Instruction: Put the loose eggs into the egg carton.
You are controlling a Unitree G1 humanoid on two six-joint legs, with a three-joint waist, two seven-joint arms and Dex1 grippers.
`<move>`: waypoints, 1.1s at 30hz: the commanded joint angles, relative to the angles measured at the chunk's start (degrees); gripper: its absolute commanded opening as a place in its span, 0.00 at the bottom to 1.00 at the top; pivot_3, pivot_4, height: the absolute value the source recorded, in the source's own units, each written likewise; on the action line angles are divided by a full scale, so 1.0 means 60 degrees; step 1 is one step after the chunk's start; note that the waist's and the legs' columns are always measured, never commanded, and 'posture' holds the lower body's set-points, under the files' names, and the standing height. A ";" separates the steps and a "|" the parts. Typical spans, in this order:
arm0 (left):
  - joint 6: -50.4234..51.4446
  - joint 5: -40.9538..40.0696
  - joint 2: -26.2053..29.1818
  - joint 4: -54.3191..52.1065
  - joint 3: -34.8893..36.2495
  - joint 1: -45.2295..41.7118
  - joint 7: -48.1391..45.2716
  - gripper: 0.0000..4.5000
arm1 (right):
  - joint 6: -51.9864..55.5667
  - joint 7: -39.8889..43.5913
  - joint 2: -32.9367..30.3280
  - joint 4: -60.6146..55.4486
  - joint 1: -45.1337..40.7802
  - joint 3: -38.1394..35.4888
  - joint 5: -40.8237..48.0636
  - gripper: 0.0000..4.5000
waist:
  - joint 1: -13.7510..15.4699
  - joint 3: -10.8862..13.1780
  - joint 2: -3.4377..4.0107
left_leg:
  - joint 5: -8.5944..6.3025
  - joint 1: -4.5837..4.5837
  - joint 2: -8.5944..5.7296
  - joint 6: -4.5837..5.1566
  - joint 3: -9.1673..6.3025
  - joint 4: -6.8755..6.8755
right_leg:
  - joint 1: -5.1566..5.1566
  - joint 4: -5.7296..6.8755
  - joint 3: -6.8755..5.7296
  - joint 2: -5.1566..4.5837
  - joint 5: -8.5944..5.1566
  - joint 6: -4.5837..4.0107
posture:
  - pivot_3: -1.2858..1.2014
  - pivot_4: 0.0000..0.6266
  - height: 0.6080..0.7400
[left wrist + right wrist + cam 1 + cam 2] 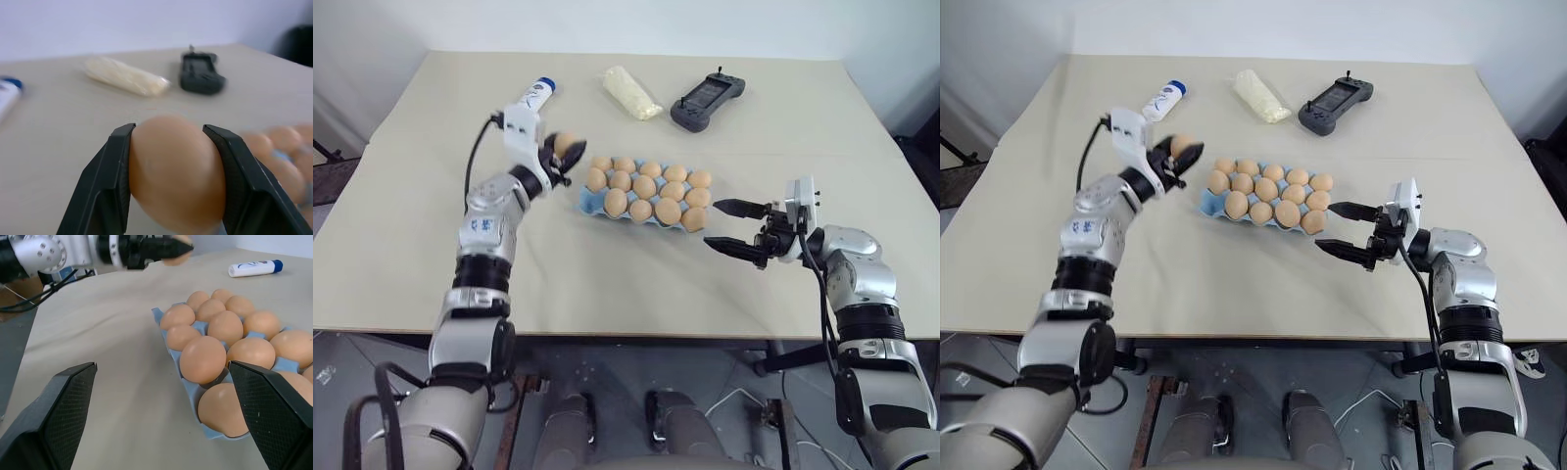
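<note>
Closest to my eyes is my right tool [726,225], its two black fingers spread wide and pointing level toward the near right corner of the egg carton [588,203], with nothing between them. That light blue carton sits mid-tabletop [607,284] and I count fourteen eggs [644,186] seated in its cups, in three rows. One more egg [566,145] is off the tabletop, pinched between the fingers of my left tool [570,153], which I hold raised just beside the carton's far left corner, forearm angled up and toward the carton. Farther back lie one white bottle with a blue cap [536,95], one pale yellow bag [630,93] and one dark grey controller [707,101]. Whatever is printed on the bottle is too small for me to read.
</note>
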 commanded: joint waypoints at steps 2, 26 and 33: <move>0.0404 -0.0083 0.0045 -0.1119 -0.0226 0.0304 -0.0153 0.42 | -0.0110 -0.0043 -0.0050 -0.0254 -0.0006 -0.0159 0.0170 1.00 | 0.0018 0.0000 0.0000 | 0.0009 0.0002 -0.0002 0.0009 -0.0003 0.0010 | 0.0000 0.0013 -0.0001 -0.0001 0.0000 0.0000 | 0.52 0.24 1.00; -0.1148 -0.0014 0.0058 0.0982 -0.0031 -0.0547 -0.0565 0.99 | 0.0255 -0.0511 -0.0285 -0.1201 0.0706 -0.0334 0.0322 1.00 | -0.0013 0.0000 0.0000 | 0.0016 -0.0001 -0.0020 0.0031 -0.0002 0.0004 | 0.0008 -0.0010 0.0004 -0.0022 0.0015 0.0024 | 0.52 0.24 1.00; 0.0211 -0.1292 0.1342 -0.1409 0.0782 0.1394 -0.1841 0.99 | 0.0115 -0.0467 -0.0360 -0.0890 0.0431 -0.0262 0.0265 1.00 | -0.0058 0.0000 0.0000 | 0.0015 0.0006 -0.0010 0.0026 -0.0003 -0.0007 | 0.0006 -0.0004 0.0002 -0.0018 0.0014 0.0022 | 0.52 0.24 1.00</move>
